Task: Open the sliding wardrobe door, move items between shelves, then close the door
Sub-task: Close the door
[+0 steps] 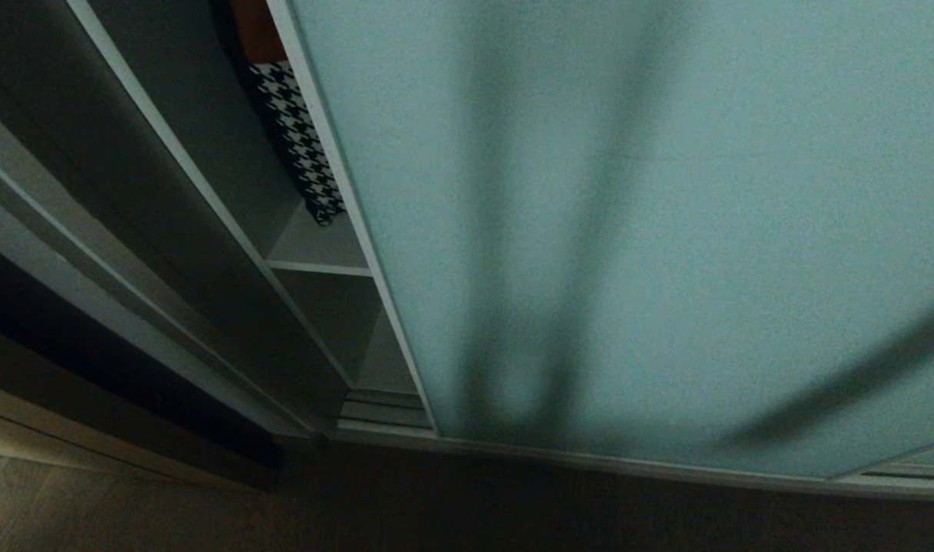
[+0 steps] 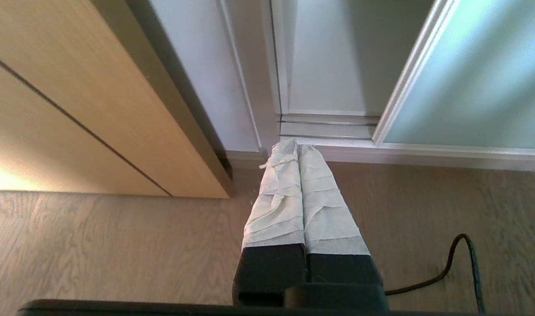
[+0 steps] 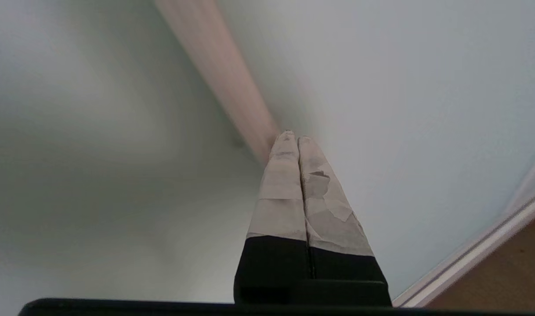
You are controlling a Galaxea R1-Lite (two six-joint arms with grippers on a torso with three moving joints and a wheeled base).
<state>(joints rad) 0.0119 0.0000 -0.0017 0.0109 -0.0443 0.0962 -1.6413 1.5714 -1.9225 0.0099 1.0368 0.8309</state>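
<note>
Frosted blue-green glass sliding wardrobe door stands slightly ajar; black-and-white houndstooth cloth lies on pale grey-white shelf; tape-wrapped left gripper and right gripper pressed together, empty

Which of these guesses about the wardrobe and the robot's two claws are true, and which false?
1. The sliding wardrobe door stands fully closed. False: a narrow gap remains at its left edge, showing the shelves inside.
2. A houndstooth cloth shows through that gap. True.
3. The left gripper holds black fabric. False: its fingers are pressed together on nothing, pointing at the floor track.
4. The right gripper is shut, its tips close to frosted glass. True.
5. A black cable lies on the wooden floor. True.
</note>
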